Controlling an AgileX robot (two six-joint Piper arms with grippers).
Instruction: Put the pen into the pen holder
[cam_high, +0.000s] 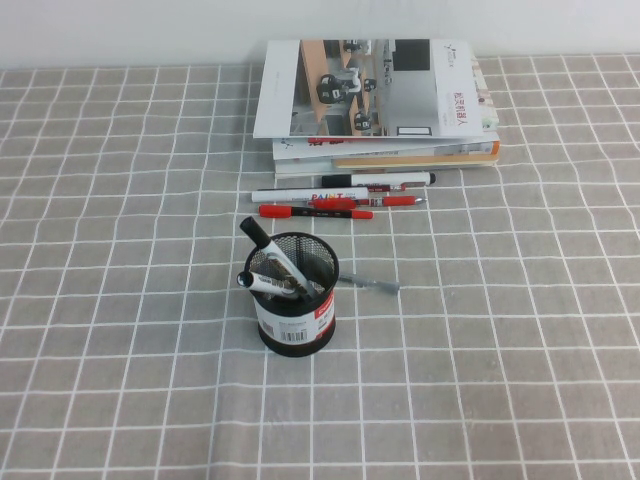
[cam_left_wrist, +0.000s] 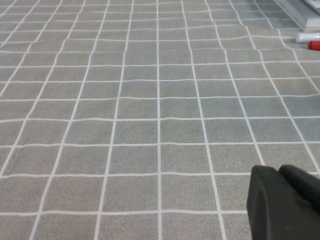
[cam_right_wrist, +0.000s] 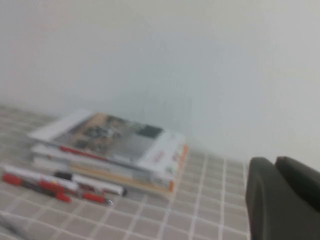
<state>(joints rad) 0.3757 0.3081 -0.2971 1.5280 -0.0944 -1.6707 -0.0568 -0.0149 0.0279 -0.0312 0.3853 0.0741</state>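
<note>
The pen (cam_high: 392, 180) lies on the tablecloth against the front of a book stack, black cap to the left. It also shows in the right wrist view (cam_right_wrist: 97, 185). The black mesh pen holder (cam_high: 293, 318) stands upright in the middle of the table with two black-capped pens leaning in it. Neither arm shows in the high view. My left gripper (cam_left_wrist: 280, 172) hangs over bare cloth, its fingers together and empty. My right gripper (cam_right_wrist: 276, 162) is raised, far from the pens, its fingers together and empty.
A book stack (cam_high: 375, 100) lies at the back. A white PAINT marker (cam_high: 310, 195) and two red pens (cam_high: 315, 211) lie in front of it. A grey pen (cam_high: 372, 285) lies on the cloth right of the holder. A wall stands behind the table.
</note>
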